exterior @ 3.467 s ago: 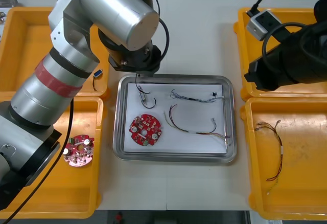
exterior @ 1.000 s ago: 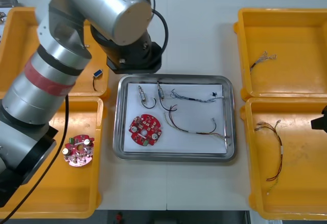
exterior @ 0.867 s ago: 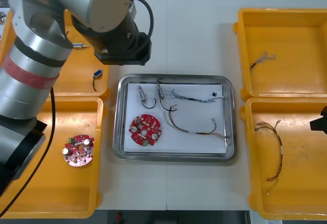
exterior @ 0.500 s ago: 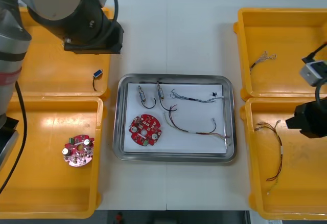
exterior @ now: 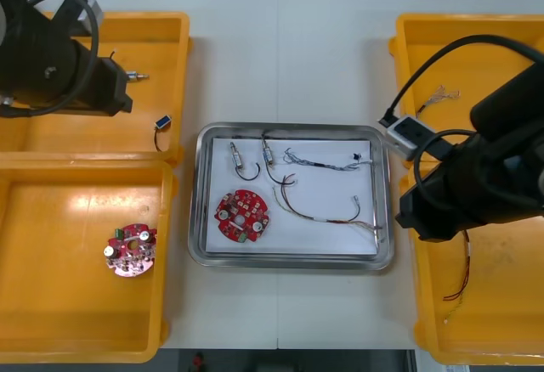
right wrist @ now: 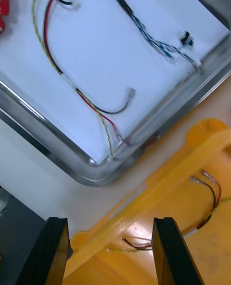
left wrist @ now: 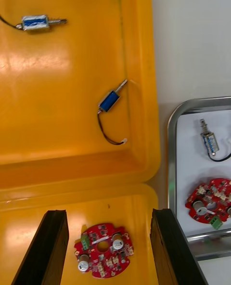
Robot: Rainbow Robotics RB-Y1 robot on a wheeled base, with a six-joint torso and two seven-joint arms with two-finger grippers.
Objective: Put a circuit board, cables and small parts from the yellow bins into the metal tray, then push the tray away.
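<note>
The metal tray [exterior: 293, 128], white inside, holds a round red circuit board [exterior: 242, 217], two small metal parts [exterior: 237, 160] [exterior: 268, 151], a blue and white cable [exterior: 327, 161] and a red and yellow cable [exterior: 327, 212]. My left arm [exterior: 59, 66] hangs over the far left yellow bin [exterior: 51, 134]. Its gripper [left wrist: 108, 249] is open above that bin. My right arm [exterior: 476, 185] is just right of the tray. The right gripper [right wrist: 111, 251] stands open over the near right bin's rim [right wrist: 159, 188], beside the tray's corner [right wrist: 96, 172].
Two small metal parts [left wrist: 109, 101] [left wrist: 36, 22] lie in the far left bin. The spare circuit board [exterior: 129, 250] sits in the near left bin [exterior: 85, 321]. A thin cable [exterior: 438, 94] lies in the far right bin [exterior: 476, 41], and a red and yellow cable [exterior: 463, 279] in the near right bin.
My left arm has drawn back from the tray to the far left bin, leaving a second small metal part in the tray. My right arm has swung in towards the tray's right side.
</note>
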